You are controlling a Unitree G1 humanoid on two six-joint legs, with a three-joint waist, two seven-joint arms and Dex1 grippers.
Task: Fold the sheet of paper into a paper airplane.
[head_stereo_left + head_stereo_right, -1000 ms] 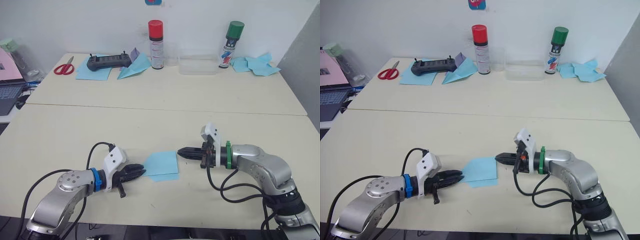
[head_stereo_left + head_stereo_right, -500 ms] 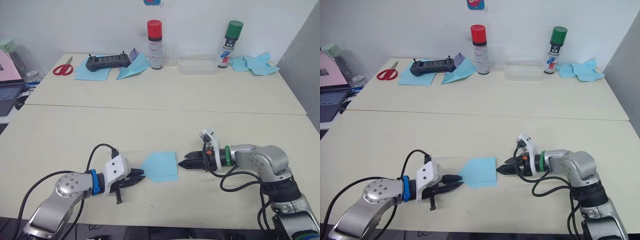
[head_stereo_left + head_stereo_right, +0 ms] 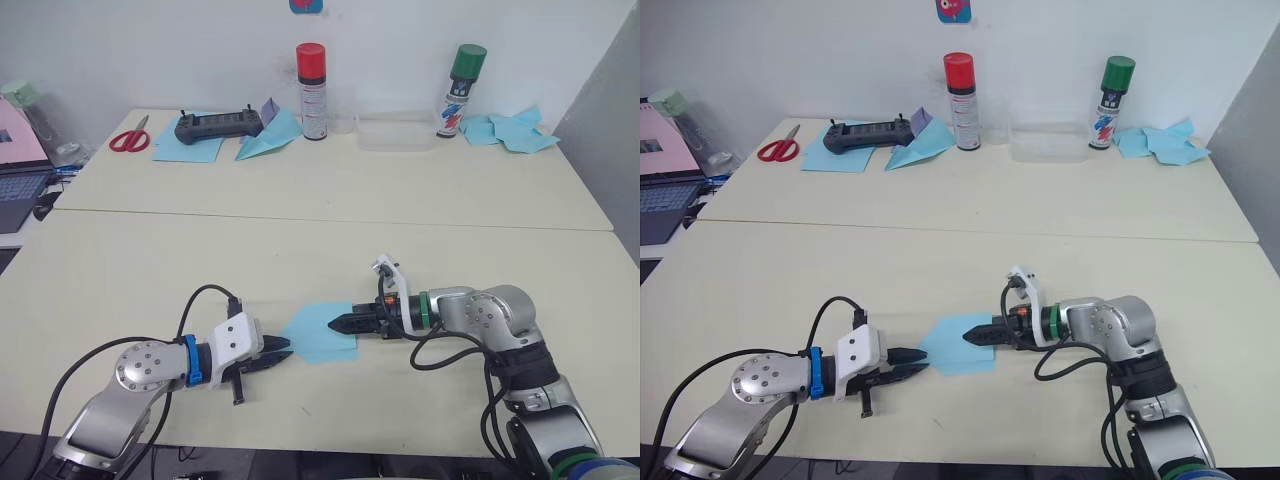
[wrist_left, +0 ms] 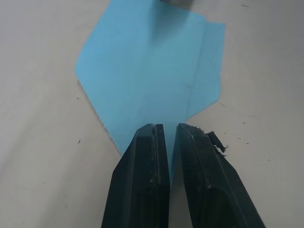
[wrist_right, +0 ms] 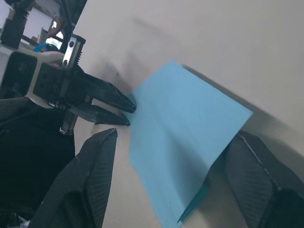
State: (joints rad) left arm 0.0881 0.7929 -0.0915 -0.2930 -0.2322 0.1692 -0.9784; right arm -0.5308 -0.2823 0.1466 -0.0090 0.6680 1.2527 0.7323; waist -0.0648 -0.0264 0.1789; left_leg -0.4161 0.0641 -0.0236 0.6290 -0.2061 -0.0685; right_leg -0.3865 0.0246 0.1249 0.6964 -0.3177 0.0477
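Note:
The sheet of paper (image 3: pixel 320 332) is light blue with a pointed left end and crease lines, and it lies flat near the table's front edge. My left gripper (image 3: pixel 275 352) is shut on that point; in the left wrist view the paper (image 4: pixel 152 71) runs into the narrow gap of the gripper (image 4: pixel 171 126). My right gripper (image 3: pixel 340 322) reaches in low from the right and is open, its fingers (image 5: pixel 97 156) spread on either side of the paper's right edge (image 5: pixel 185 123). The paper airplane is in view.
Along the back of the table are red scissors (image 3: pixel 128 135), a black controller (image 3: pixel 215 124) on a plain blue sheet, another blue paper plane (image 3: pixel 268 135), a red-capped can (image 3: pixel 312 90), a clear box (image 3: pixel 395 130), a green-capped can (image 3: pixel 460 88) and crumpled blue paper (image 3: pixel 515 130).
My right gripper has opened and slid left, from beside the paper's right edge to over it. The left gripper keeps its hold on the left point.

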